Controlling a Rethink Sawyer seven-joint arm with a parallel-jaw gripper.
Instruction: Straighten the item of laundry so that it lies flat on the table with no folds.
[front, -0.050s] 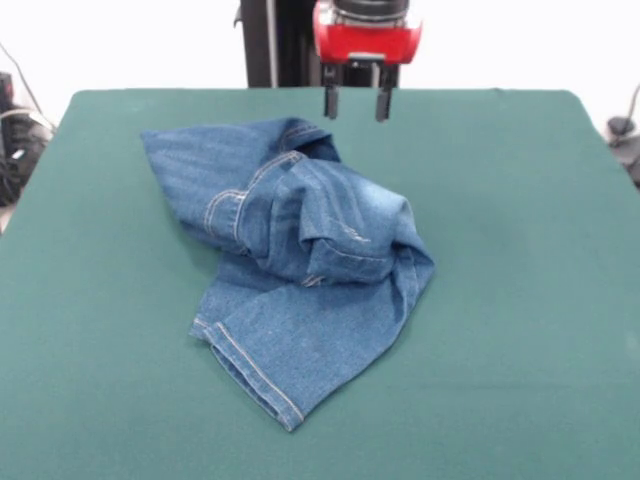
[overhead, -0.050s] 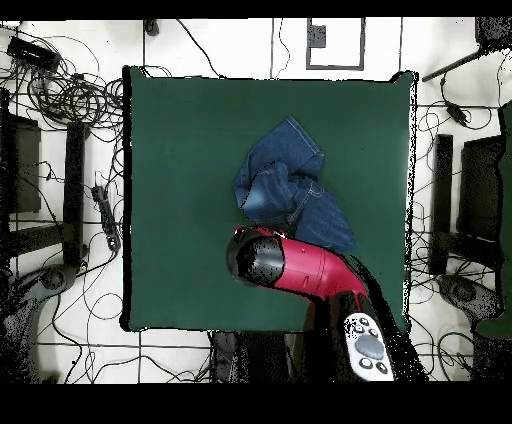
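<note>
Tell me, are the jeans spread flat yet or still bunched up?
Still bunched: the jeans sit heaped and folded over themselves, with one hemmed leg sticking out.

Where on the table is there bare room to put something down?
The table is bare right and left of the jeans, and along the near edge. It is crowded only at the middle and the far edge, where the hand hangs, open.

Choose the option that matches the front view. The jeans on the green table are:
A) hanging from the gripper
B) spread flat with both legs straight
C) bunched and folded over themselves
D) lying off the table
C: the jeans lie heaped in folds, apart from the open gripper above.
</note>
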